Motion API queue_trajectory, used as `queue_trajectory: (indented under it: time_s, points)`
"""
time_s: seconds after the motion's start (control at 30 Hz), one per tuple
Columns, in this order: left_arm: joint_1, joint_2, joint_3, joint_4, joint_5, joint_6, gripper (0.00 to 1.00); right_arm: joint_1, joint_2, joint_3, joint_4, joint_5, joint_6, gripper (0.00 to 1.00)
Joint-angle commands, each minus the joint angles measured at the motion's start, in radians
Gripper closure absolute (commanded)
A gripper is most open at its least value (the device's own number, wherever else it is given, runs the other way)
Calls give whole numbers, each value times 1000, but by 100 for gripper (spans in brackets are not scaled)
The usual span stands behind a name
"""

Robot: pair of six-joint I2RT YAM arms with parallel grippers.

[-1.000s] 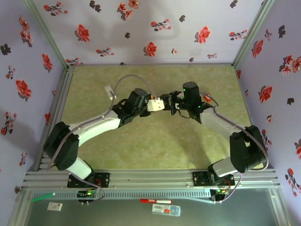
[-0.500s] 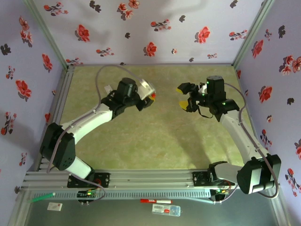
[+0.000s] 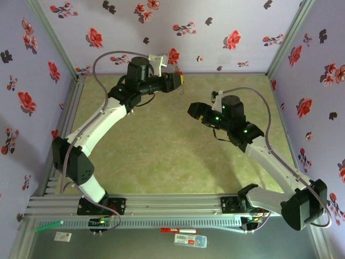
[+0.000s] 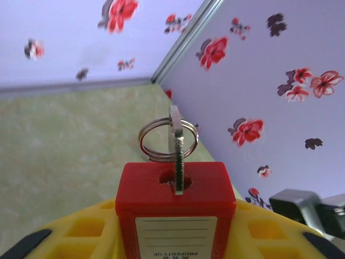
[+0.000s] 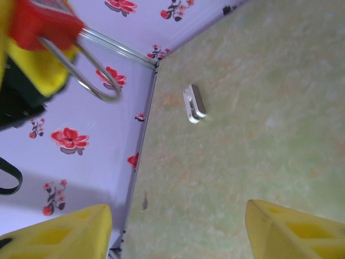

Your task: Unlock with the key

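A red padlock (image 4: 173, 190) with a white label sits clamped in my left gripper (image 4: 175, 226), between its yellow fingers (image 4: 81, 226). A silver key (image 4: 177, 148) stands in the keyhole, and a key ring (image 4: 156, 154) hangs from its head. In the top view the left gripper (image 3: 173, 81) holds the padlock (image 3: 177, 78) up near the back wall. My right gripper (image 3: 195, 110) stands open to the right of it, apart from the lock. In the right wrist view the padlock (image 5: 40, 21) and its steel shackle (image 5: 94, 70) show at upper left, and the right gripper (image 5: 178, 226) holds nothing.
A small white-and-grey piece (image 5: 194, 103) lies on the green table mat (image 3: 178, 156) near the left wall. Flowered walls (image 3: 161, 32) close in the back and both sides. A metal rail (image 3: 172, 204) runs along the near edge by the arm bases.
The two grippers, together at mid-table a second ago, have parted. The left arm has lifted the padlock toward the back wall. The right gripper has let go and risen.
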Motion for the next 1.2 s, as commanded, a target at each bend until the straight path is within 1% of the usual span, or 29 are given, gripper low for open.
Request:
queue_trajectory:
  time_s: [0.0, 0.07, 0.13, 0.27, 0.47, 0.53, 0.7, 0.8, 0.93, 1.17]
  points:
    - [2, 16, 26, -70, 35, -95, 100, 21, 38, 43, 110, 57, -104, 36]
    - [1, 20, 25, -75, 36, -105, 100, 30, 64, 63, 125, 64, -125, 40]
    - [-5, 19, 24, -76, 36, -104, 100, 30, 100, 95, 113, 61, -133, 45]
    - [-13, 22, 24, -84, 35, -114, 100, 33, 145, 117, 138, 57, -130, 51]
    - [-24, 23, 15, -89, 37, -120, 100, 33, 207, 162, 144, 48, -131, 62]
    - [-24, 24, 15, -89, 36, -124, 100, 33, 219, 170, 145, 44, -125, 68]
    - [-17, 31, 23, -89, 37, -142, 100, 48, 226, 168, 110, 40, -127, 88]
    - [1, 37, 40, -81, 36, -170, 100, 66, 211, 144, 65, 50, -135, 95]
    - [20, 44, 76, -64, 49, -173, 100, 83, 189, 84, 49, 61, -125, 100]
    - [43, 57, 120, -34, 85, -204, 100, 91, 155, -8, 76, 60, -83, 100]
